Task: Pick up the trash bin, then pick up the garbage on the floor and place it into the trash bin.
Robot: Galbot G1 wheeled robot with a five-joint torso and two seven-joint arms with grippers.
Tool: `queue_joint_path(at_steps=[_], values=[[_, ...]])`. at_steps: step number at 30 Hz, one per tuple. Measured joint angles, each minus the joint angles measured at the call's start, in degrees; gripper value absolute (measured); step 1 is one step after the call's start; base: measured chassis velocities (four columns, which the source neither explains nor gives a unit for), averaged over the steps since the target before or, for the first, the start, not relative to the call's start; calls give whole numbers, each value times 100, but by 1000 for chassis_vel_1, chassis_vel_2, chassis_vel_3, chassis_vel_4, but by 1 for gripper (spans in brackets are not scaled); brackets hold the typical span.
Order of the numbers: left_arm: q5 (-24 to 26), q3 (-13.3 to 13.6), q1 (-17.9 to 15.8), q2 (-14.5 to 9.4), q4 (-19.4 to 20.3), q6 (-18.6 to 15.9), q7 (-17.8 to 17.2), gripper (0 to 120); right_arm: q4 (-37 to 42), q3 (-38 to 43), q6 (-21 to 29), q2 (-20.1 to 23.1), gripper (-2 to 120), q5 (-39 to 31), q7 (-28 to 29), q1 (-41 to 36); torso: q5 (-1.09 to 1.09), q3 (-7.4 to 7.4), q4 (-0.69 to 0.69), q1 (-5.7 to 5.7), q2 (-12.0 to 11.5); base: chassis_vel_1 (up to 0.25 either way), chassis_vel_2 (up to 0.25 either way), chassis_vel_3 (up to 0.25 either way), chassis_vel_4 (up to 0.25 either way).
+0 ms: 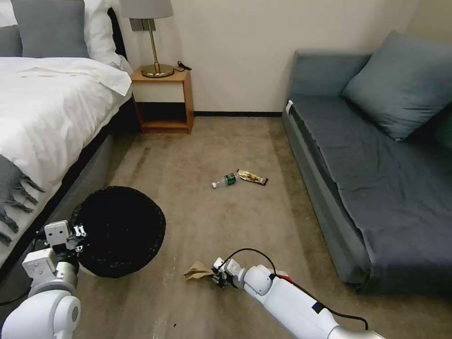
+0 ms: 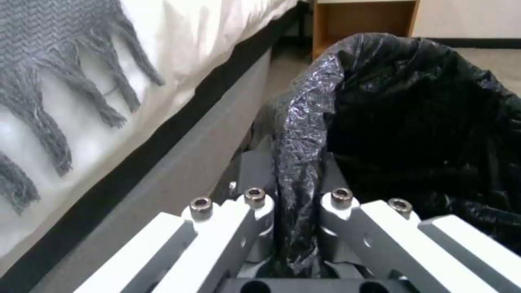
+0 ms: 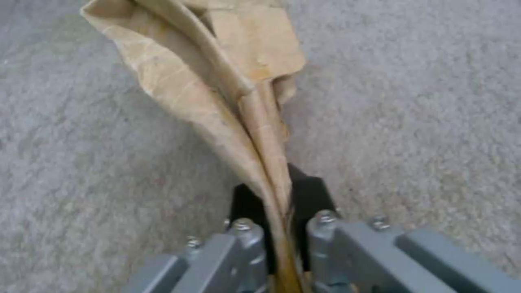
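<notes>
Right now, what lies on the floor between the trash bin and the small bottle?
Bare carpet, seen in the head view. Nothing lies between the trash bin, held by the left gripper, and the bottle.

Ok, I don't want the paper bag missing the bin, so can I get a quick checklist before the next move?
1. Right gripper shut on paper bag: ok.
2. Left gripper clamped on trash bin rim: ok.
3. Bin mouth open, facing up: ok.
4. Bag lifted clear of floor: cannot tell.
5. Bottle and candy wrapper binned: not ok.
</notes>
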State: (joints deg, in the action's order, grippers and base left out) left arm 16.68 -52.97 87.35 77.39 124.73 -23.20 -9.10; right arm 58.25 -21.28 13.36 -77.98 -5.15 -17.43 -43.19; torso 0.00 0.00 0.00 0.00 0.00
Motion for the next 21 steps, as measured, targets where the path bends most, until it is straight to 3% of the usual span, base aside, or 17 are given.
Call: queue_joint_path(at_steps=[2, 10, 13, 17, 21], values=[[55, -34, 9, -10, -37, 6, 15, 4, 7, 95, -14, 11, 0, -8, -31, -27, 0, 0, 0, 0, 0, 0, 0, 0, 0], [118, -48, 87, 12, -172, 173, 138, 4, 177, 678, -216, -61, 0, -332, -16, -129, -1, 0, -1, 0, 0, 0, 0, 0, 0], [130, -51, 110, 10, -210, 230, 178, 4, 385, 988, -320, -175, 0, -908, 138, -121, -1, 1, -1, 0, 0, 0, 0, 0, 0], [154, -48, 116, -2, -212, 257, 190, 4, 1041, 1256, -497, -348, 0, -2252, 418, -8, -1, 0, 1, 0, 0, 0, 0, 0, 0], [156, -15, 106, -1, -183, 257, 194, 4, 1518, 1258, -493, -390, 0, -2803, 536, 21, 0, 0, 0, 0, 0, 0, 0, 0, 0]])
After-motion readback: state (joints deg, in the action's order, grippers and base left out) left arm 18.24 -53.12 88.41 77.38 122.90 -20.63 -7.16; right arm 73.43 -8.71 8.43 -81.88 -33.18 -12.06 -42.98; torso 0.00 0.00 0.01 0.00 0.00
